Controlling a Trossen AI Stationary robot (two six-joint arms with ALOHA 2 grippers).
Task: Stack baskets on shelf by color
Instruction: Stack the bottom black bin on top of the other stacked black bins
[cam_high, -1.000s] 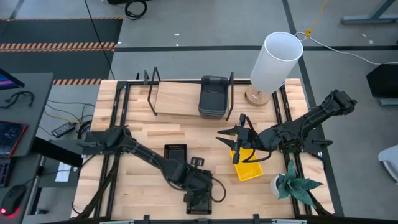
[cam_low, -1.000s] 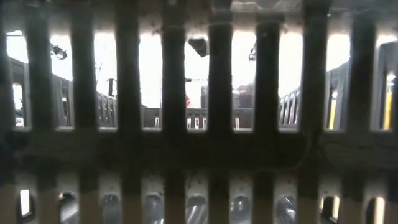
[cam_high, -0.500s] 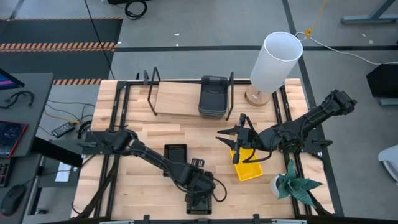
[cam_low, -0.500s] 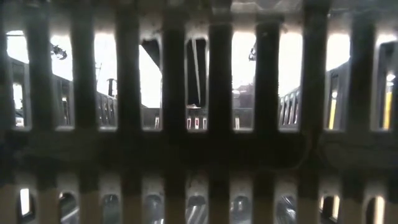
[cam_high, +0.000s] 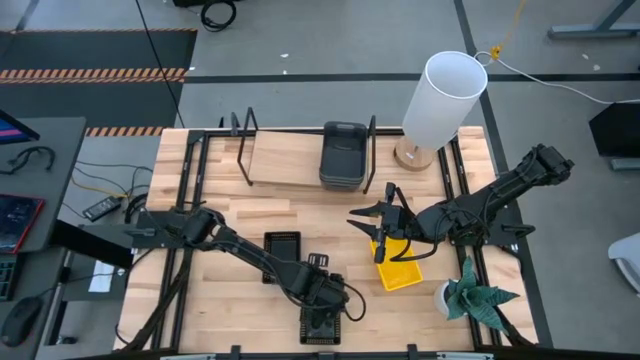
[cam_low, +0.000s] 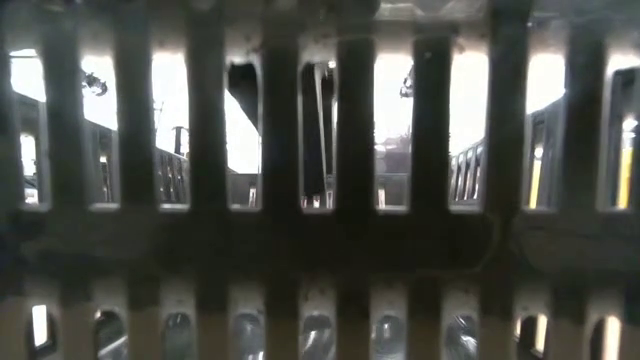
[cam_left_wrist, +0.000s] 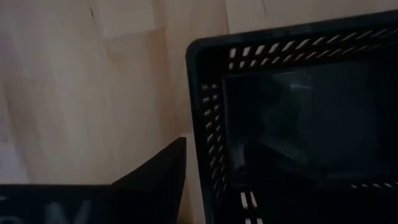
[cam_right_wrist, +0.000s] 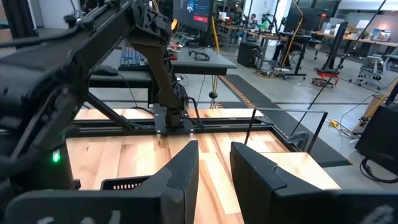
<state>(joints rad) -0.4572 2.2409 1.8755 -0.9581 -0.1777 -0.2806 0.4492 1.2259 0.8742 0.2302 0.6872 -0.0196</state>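
A black mesh basket (cam_high: 318, 335) sits at the table's near edge, and its wall (cam_low: 320, 230) fills the low view. My left gripper (cam_high: 320, 315) points down over it, open. One finger (cam_left_wrist: 155, 180) stands outside a side wall (cam_left_wrist: 202, 124). Through the mesh, two dark fingers (cam_low: 243, 100) show apart. A second black basket (cam_high: 282, 245) lies mid-table and a yellow basket (cam_high: 402, 272) right of centre. Dark grey baskets (cam_high: 343, 155) are stacked on the shelf (cam_high: 285, 160). My right gripper (cam_right_wrist: 214, 168) hangs open and level above the table, holding nothing. My left gripper comes at the black basket from above, with one finger (cam_left_wrist: 168, 168) close against the outer side of its wall near a corner (cam_left_wrist: 194, 50). Whether it touches I cannot tell. The other finger is hidden in the wrist view. The basket rests flat on the table.
A white lamp (cam_high: 445, 95) stands at the far right beside the shelf. A potted plant (cam_high: 472, 295) stands at the near right. The shelf's left part (cam_high: 270, 160) is bare board between black wire frames. Black rails run along both table sides.
My left gripper has come down toward the black basket at the near edge. In the low view only a fingertip showed at first; now both fingers reach well down behind the mesh. The basket has stayed in place.
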